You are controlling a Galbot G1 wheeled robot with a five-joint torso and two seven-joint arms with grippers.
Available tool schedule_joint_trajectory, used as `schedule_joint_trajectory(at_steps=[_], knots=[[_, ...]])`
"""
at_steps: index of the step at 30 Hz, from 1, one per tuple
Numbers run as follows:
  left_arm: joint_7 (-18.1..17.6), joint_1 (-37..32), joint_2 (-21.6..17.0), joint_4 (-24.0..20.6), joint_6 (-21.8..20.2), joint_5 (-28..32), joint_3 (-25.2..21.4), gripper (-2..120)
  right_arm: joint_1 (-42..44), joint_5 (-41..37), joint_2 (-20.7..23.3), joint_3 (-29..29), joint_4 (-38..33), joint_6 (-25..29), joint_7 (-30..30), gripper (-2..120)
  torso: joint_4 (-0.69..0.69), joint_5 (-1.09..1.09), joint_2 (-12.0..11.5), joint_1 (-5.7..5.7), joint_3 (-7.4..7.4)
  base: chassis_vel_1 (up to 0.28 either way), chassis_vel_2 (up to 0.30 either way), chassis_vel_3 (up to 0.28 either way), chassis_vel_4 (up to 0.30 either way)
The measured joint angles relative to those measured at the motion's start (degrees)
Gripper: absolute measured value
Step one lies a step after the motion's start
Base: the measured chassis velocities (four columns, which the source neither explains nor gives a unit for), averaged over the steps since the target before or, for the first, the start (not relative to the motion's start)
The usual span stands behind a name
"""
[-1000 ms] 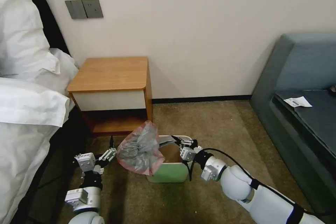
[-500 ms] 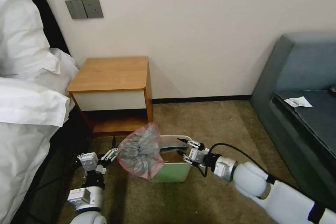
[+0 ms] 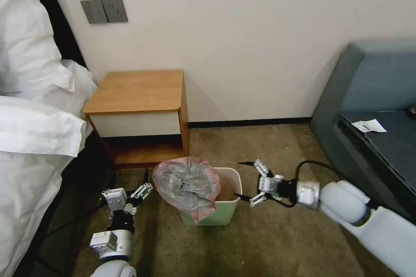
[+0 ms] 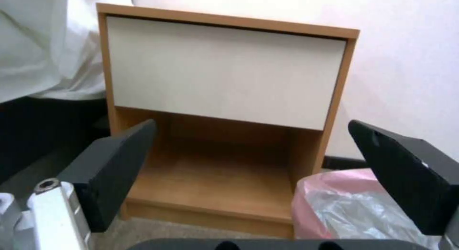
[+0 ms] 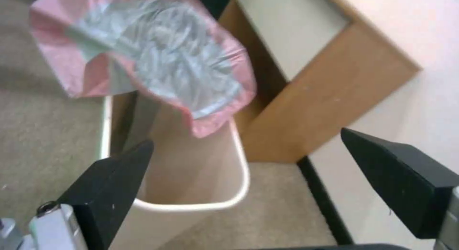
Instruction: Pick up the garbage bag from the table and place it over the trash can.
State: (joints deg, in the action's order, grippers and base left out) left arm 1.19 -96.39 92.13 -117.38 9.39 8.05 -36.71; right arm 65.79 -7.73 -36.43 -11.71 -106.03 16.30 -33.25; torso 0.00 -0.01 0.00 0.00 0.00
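The garbage bag (image 3: 186, 184), silvery film with a pink rim, lies crumpled over the left side of the trash can (image 3: 227, 212), whose right half is uncovered. My left gripper (image 3: 147, 181) stands open just left of the bag, holding nothing. My right gripper (image 3: 246, 180) is open just right of the can, apart from it. In the left wrist view the open left gripper (image 4: 258, 178) faces the table (image 4: 225, 74), with the bag (image 4: 344, 207) beside one finger. The right wrist view has the bag (image 5: 157, 56) hanging over the can's cream rim (image 5: 191, 206) beyond the open right gripper (image 5: 249, 185).
The table (image 3: 138, 91) stands against the wall behind the can. A bed with white linen (image 3: 34, 130) fills the left. A grey sofa (image 3: 372, 108) with a paper slip (image 3: 368, 126) is at the right. Brown carpet (image 3: 260, 151) lies between.
My right gripper let go of the bag and drew back to the right. The bag dropped and settled over the can's left side. The left gripper sank slightly.
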Motion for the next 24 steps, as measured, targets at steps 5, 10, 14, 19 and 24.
schedule_joint_trajectory(at_steps=[5, 10, 14, 19, 24], knots=[[-0.6, -1.3, 0.0, -5.2, -3.5, 4.6, 2.8, 100, 3.7, -2.3, -2.4, -4.5, -0.5, 2.9, 2.5, 100, -0.01, 0.0, 0.0, 0.0, 0.0, 0.0, 0.0, 0.0, 0.0], [-3.0, -4.7, -4.6, -20.0, -18.1, 20.3, 8.4, 100, 6.8, -3.1, -10.0, -6.5, -2.2, 5.1, 14.6, 100, 0.0, 0.04, 0.0, 0.0, -0.01, 0.0, 0.0, 0.0, 0.0], [0.2, -6.9, -11.3, -22.8, -19.7, 26.4, 9.8, 100, 8.5, -1.1, -17.3, -6.2, -3.3, 4.6, 21.6, 100, 0.01, 0.01, 0.0, 0.0, 0.0, 0.0, 0.0, 0.0, 0.0], [2.2, -6.8, -12.7, -18.4, -16.6, 26.0, 9.8, 100, 10.7, -0.3, -20.8, -6.2, -3.0, 5.6, 22.9, 100, 0.0, 0.0, 0.0, 0.0, 0.0, 0.0, 0.0, 0.0, 0.0], [2.2, -5.3, -12.0, -11.2, -15.4, 25.4, 9.9, 100, 13.8, 1.1, -23.0, -6.7, -3.1, 7.2, 23.5, 100, 0.0, -0.01, 0.0, 0.0, 0.0, 0.0, 0.0, 0.0, 0.0]])
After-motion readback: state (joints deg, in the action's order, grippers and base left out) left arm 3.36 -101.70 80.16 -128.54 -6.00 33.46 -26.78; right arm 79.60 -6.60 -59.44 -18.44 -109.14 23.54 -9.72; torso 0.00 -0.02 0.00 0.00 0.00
